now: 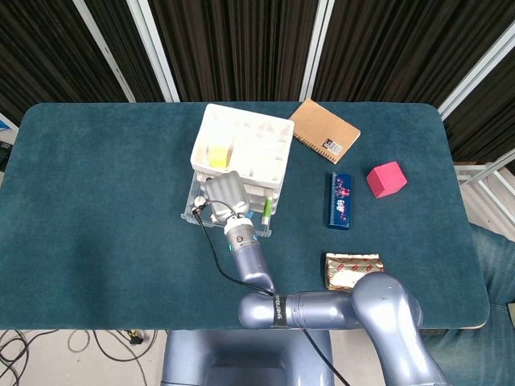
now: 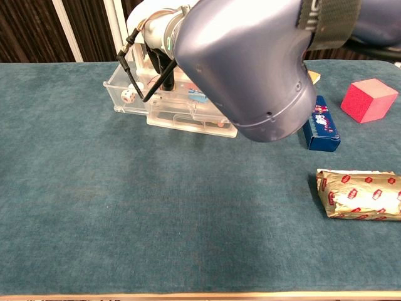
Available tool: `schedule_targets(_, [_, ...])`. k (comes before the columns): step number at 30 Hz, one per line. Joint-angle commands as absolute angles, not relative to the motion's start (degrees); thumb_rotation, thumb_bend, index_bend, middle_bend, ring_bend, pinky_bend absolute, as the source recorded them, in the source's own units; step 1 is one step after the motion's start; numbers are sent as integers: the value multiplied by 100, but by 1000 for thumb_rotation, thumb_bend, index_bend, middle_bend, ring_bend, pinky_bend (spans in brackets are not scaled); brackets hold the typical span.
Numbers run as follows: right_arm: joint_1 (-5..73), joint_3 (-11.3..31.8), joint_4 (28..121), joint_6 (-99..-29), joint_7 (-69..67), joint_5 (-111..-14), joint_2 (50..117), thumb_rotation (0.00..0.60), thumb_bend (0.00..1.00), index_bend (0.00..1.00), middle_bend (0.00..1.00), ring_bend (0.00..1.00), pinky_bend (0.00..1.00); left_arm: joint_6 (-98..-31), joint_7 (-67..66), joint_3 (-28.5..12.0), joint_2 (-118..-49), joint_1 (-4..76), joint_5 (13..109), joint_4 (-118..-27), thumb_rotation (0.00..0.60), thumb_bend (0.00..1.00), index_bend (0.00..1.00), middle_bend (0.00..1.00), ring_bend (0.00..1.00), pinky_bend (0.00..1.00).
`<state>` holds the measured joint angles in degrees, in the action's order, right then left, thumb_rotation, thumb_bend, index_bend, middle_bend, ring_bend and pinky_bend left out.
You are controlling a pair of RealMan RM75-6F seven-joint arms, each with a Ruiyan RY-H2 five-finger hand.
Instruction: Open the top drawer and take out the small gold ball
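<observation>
A clear plastic drawer unit with a white tray (image 1: 241,149) on top stands at the table's middle back. Its drawers are pulled out toward me; the front wall of the drawer pulled out furthest (image 2: 118,94) shows a white die (image 2: 128,95) inside. My right hand (image 1: 224,191) hangs over the open drawers, back upward, fingers bent down into them. The fingertips are hidden in both views, and so is the gold ball. In the chest view my own forearm (image 2: 250,63) blocks most of the unit. My left hand appears in neither view.
A brown notebook (image 1: 324,131) lies right of the unit. A blue box (image 1: 340,199), a pink cube (image 1: 385,178) and a gold-wrapped packet (image 1: 352,269) sit further right. A green item (image 1: 265,211) lies in the lower drawer. A black cable (image 2: 135,75) loops off the wrist.
</observation>
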<state>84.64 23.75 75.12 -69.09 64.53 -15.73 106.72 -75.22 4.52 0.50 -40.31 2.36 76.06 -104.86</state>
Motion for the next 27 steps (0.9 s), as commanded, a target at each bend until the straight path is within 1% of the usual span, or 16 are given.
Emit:
schedule_targets(1, [8447,2380,7501,-6901,6473,-1587,10689,600,345,456,1000,1000,1000,-7518,457,52,-4028,237,7605,-10486,600,238,131,0,0,0])
schedule_targets(18, [8384,2452,7530,-6791,6713,-1535,10686,600,345,455,1000,1000,1000,-7469,491,62,-3989,250,7590,-10506,600,238,132,0,0,0])
schedule_targets(27, [8371,2457,7537,-6756,6848,-1496,10665,600,345,438,1000,1000,1000,-7478,491,61,-3991,250,7592,-10499,600,238,132,0,0,0])
